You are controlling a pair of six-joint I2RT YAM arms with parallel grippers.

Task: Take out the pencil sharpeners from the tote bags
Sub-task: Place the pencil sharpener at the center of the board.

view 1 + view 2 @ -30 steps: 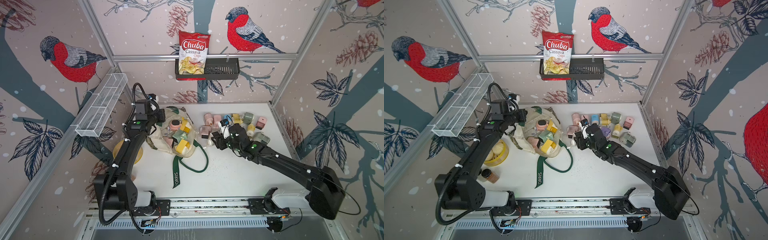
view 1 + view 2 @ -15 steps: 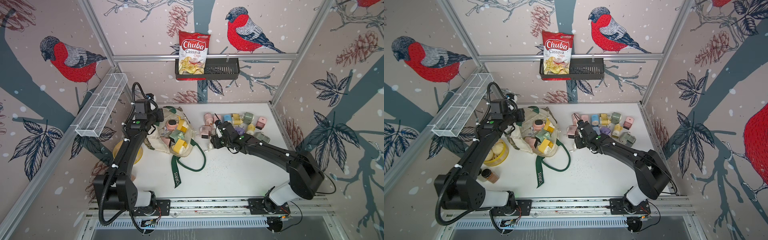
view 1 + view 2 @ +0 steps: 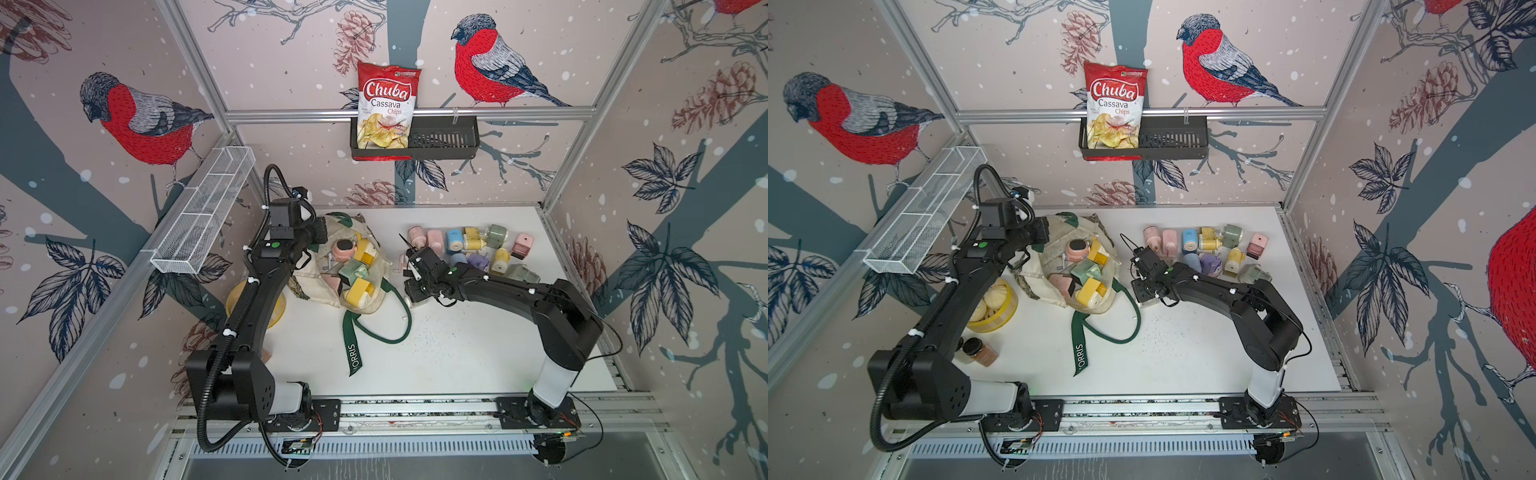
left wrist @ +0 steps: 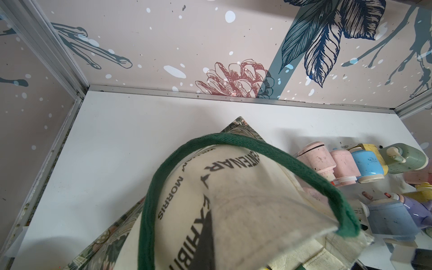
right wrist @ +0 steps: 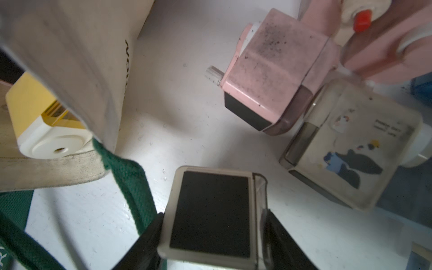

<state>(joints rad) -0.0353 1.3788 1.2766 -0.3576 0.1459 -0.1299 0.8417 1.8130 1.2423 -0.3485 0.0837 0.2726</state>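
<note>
On the white bench (image 3: 457, 353), mid-frame beside the tote bag (image 3: 311, 284), the right end effector (image 5: 214, 236) holds a cream pencil sharpener (image 5: 210, 210), jaws half open. Lay it flat, off the green strap (image 5: 131, 182), then let go. The left end effector (image 3: 319, 232) is shut on the bag's rim. The right elbow (image 3: 569, 324) has swung in toward mid-frame.

The white counter (image 3: 457, 361) carries a cream tote (image 3: 309, 286) slumped near its left rear, with one green handle (image 3: 392, 332) looped flat across the middle. Loose pastel sharpeners (image 3: 478, 243) cluster at the right rear, touching one another. A yellow bowl (image 3: 1007, 319) sits by the left edge, two small jars (image 3: 980, 353) just in front of it. Dark specks (image 3: 1167, 328) dust the bare middle beside the handle.
</note>
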